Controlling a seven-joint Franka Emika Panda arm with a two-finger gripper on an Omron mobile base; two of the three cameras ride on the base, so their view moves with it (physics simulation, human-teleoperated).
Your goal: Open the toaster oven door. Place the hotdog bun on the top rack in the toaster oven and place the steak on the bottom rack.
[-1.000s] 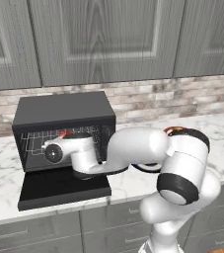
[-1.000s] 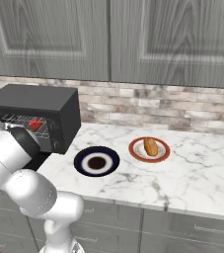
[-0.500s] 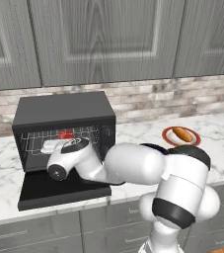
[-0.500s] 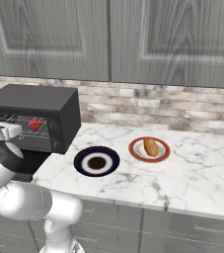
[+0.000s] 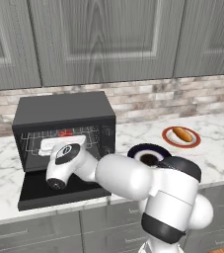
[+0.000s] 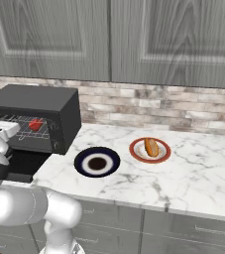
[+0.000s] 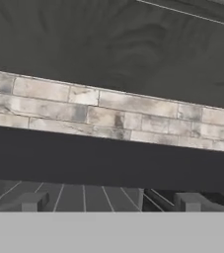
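gripper (image 7: pixel 111 200): jaws wide, nothing between them; sits at the oven mouth, pointing in over a wire rack (image 7: pixel 84 197)
door (image 5: pixel 59 190): folded flat down in front of the oven, arm reaching across it
oven (image 5: pixel 64 116): open, left end of the counter (image 6: pixel 183 178)
steak (image 6: pixel 35 124): already inside on a wire shelf, just beyond the hand; which shelf I can't tell
dark plate (image 6: pixel 96 162): empty, between oven and bun
bun (image 6: pixel 151 147): on an orange-rimmed plate (image 6: pixel 136 154), well to the arm's right, past the dark plate
bun axis: runs roughly near-to-far in right base view
key relation: bun lies far right of the jaws and outside the oven; hand must back out and swing right, I'd say
stage: door and steak look done, bun left
text/brands: none readable
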